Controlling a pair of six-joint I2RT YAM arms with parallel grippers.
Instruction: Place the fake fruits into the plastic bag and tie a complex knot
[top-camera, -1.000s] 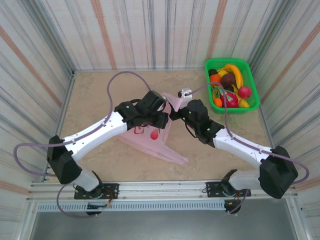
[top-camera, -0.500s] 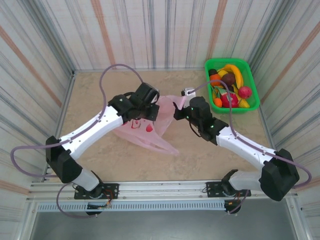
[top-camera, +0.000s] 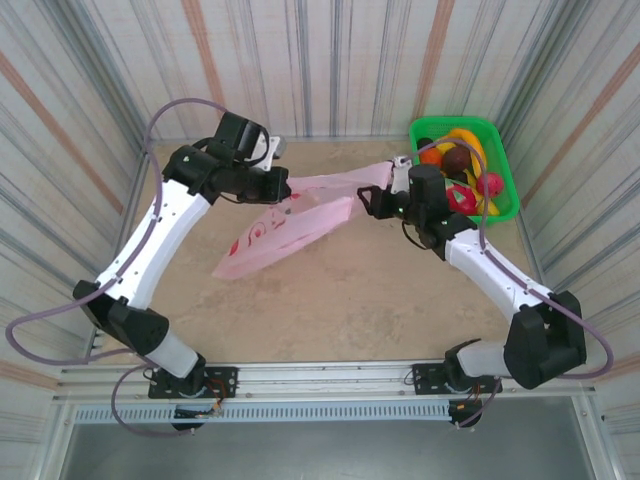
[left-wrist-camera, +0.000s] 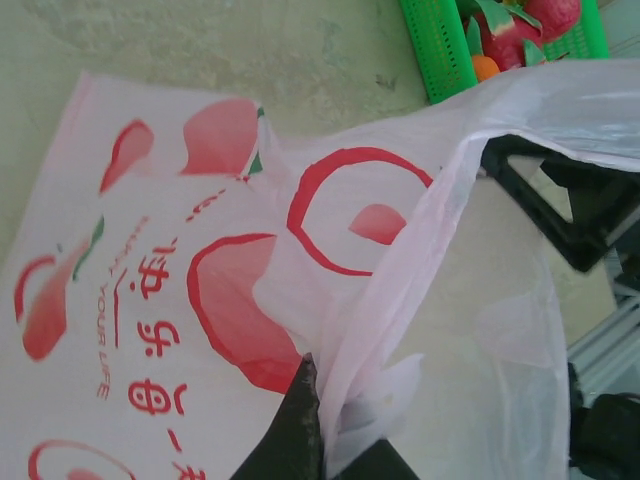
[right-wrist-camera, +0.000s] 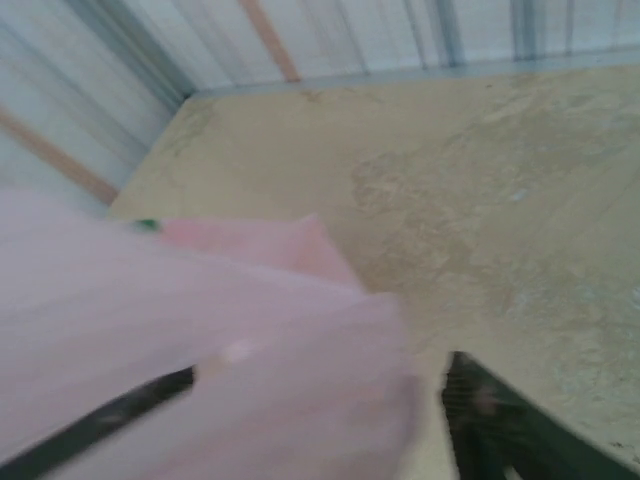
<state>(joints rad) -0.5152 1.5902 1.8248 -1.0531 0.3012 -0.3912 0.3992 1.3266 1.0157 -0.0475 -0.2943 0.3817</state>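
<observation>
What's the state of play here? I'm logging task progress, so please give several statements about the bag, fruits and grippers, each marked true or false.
1. The fake fruits sit in the green basket. True.
2. The plastic bag is tied in a knot. False: it is untied.
3. The left gripper is shut on the plastic bag. True.
4. The right gripper is shut. False: its fingers stand apart.
5. The green basket stands in the table's near left corner. False: it stands in the far right corner.
</observation>
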